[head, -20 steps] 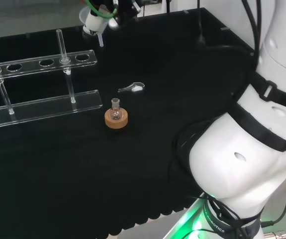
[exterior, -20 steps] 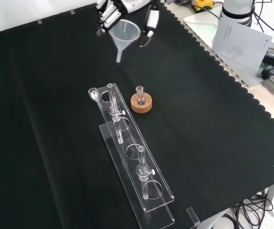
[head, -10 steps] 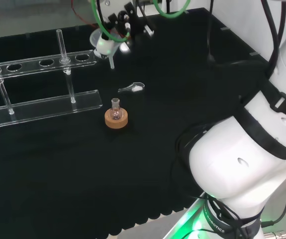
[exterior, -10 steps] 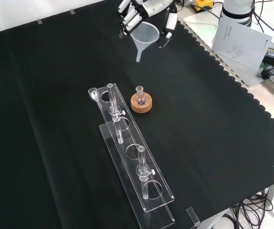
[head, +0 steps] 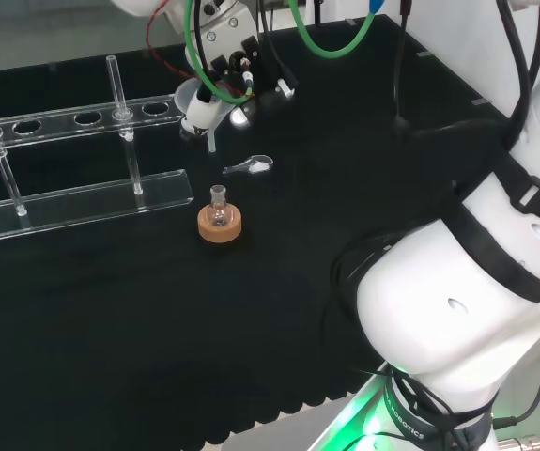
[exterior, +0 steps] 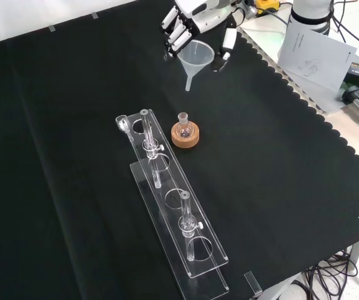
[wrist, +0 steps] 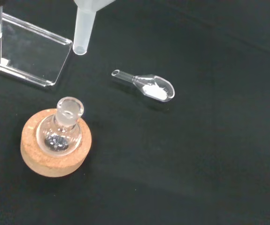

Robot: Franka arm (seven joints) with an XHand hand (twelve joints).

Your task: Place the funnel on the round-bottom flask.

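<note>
The hand (exterior: 199, 17) is shut on a translucent white funnel (exterior: 195, 59), holding it upright in the air, spout down. In the head view the hand (head: 234, 68) and funnel (head: 200, 111) hang above and behind the flask. A small clear round-bottom flask (exterior: 183, 127) stands on a cork ring (exterior: 185, 138) on the black cloth, its neck open at the top. The flask (head: 218, 209) on the cork ring (head: 220, 225) stands apart from the funnel. In the wrist view the funnel's spout (wrist: 82, 33) ends a little short of the flask's mouth (wrist: 69, 107).
A clear scoop with white powder (wrist: 148, 86) lies on the cloth beside the flask; it also shows as the scoop (head: 250, 166). A long clear plastic rack (exterior: 167, 200) with upright tubes stands close to the flask. Papers (exterior: 313, 50) lie beyond the cloth's scalloped edge.
The hand has carried the funnel down and toward the flask, to the right in both the head and front views. Flask, scoop and rack have stayed put.
</note>
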